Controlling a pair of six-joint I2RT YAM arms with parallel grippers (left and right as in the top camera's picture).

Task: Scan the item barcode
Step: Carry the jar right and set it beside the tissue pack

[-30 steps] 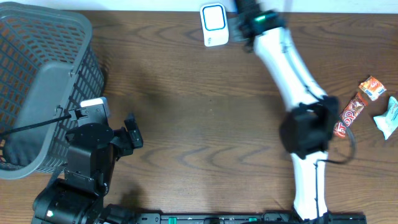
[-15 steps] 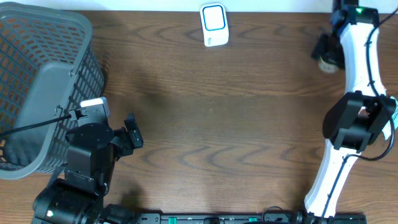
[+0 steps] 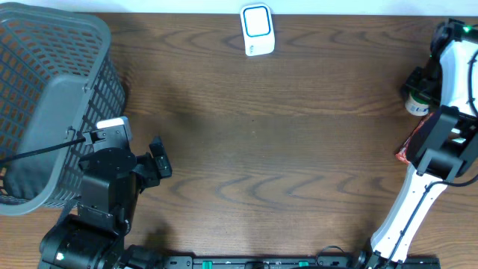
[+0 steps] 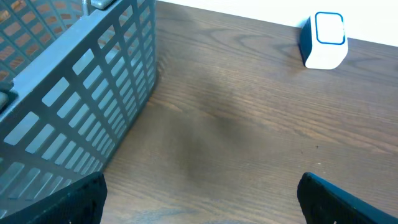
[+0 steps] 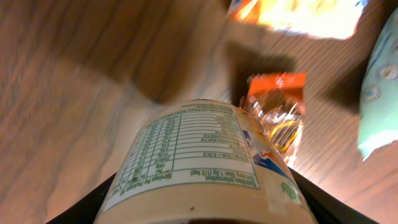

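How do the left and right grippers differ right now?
The left gripper is open and empty; the right gripper is closed on a bottle. The left gripper sits beside the basket on the table's left side; the right gripper is at the far right edge, near the snack wrappers. The left wrist view shows the scanner; the right wrist view does not. Both grippers are well away from the scanner.

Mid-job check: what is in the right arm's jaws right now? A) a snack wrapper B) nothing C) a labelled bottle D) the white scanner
C: the right wrist view shows the bottle between the right jaws, its nutrition label facing the camera, while the scanner stands far off on its own.
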